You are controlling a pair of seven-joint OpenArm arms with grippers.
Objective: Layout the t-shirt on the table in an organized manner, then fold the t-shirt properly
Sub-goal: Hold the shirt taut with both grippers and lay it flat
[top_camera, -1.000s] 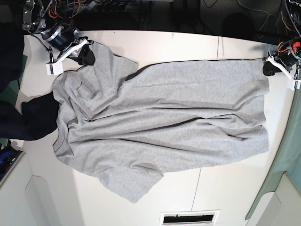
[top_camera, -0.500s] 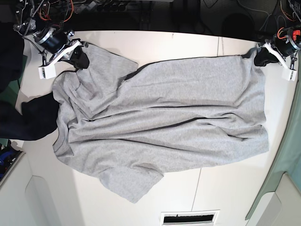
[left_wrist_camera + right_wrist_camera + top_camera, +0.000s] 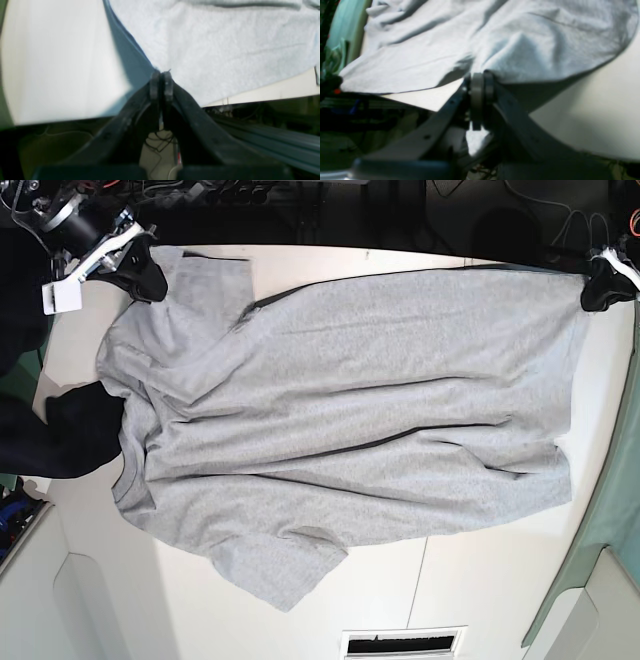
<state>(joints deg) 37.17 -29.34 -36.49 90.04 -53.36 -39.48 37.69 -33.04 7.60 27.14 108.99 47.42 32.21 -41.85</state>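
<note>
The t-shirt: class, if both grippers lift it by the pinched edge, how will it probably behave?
The t-shirt is likely floppy: it creases and sags between the left gripper and right gripper. It probably drapes rather than holding shape, since folds ripple across it. It seems light; a thin pinch raises its edge off the table.

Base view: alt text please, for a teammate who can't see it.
A grey t-shirt lies spread across the white table, its far edge pinched by both tools: right tool at a sleeve, left tool at a hem corner. A dark cloth lies beside the collar.

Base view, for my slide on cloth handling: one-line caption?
Both grippers, left and right, pinch far corners of the grey t-shirt, stretching its far edge above the white table.
</note>
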